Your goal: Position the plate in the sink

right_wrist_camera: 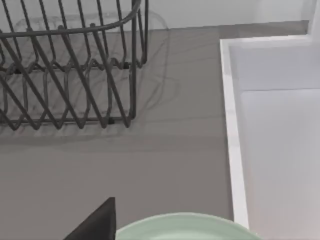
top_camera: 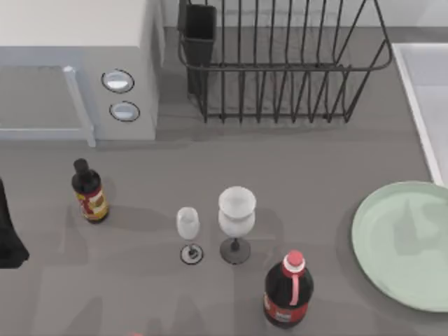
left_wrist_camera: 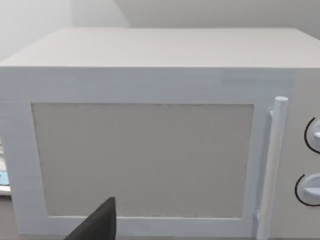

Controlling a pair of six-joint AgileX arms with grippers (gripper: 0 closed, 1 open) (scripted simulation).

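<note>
While the plate (top_camera: pixel 406 241) lay flat on the counter (top_camera: pixel 294 168):
Sink (top_camera: pixel 420 105): just beyond the plate, at the counter's right edge.
Left pincer (top_camera: pixel 8 238): left edge; opening cannot be told.
Right pincer (right_wrist_camera: pixel 95 225): near the plate; opening cannot be told.

Grey countertop (top_camera: pixel 294 175); white microwave (top_camera: pixel 77 70) back left; pale wall (right_wrist_camera: pixel 210 12) behind.

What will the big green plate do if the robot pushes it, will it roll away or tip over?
Probably neither. The plate lies flat on the table, so it would likely slide rather than roll. Its smooth, plain surface looks slippery, and its thin low edge may be hard to grip. It seems stiff, not floppy.
</note>
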